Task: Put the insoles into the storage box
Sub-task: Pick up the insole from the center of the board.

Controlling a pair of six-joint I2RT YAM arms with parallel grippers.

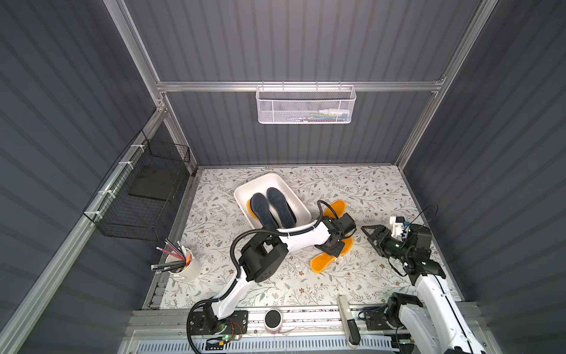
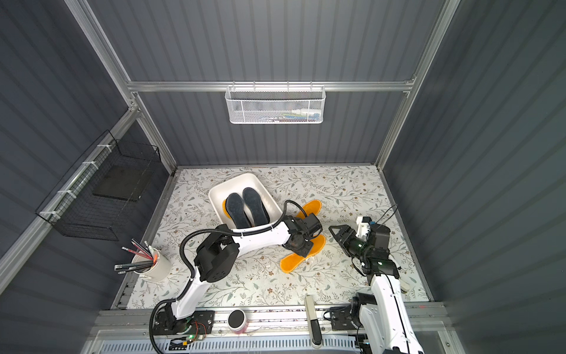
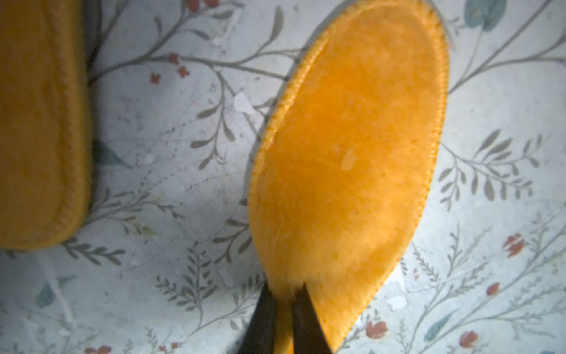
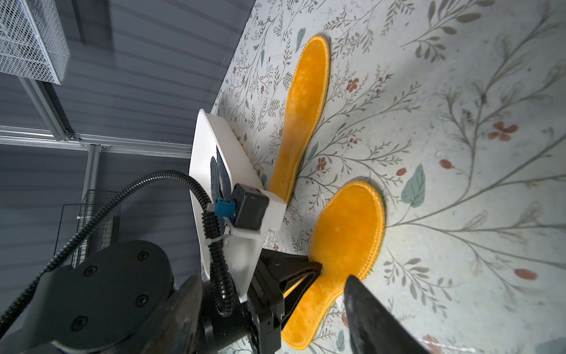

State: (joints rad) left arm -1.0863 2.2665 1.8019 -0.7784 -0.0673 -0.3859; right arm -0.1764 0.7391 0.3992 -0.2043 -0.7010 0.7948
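The white storage box stands at the back of the flowered mat. In it lie two fuzzy dark grey-blue insoles on top of an orange one. Two more orange insoles lie to the box's right. The nearer one is pinched at its waist by my left gripper, which is shut on it. The farther one lies free. My right gripper hangs open to the right and holds nothing.
A white cup of pencils stands at the mat's left front. A black wire basket hangs on the left wall and a white mesh basket on the back rail. A round black-topped tin and a white bar sit on the front rail.
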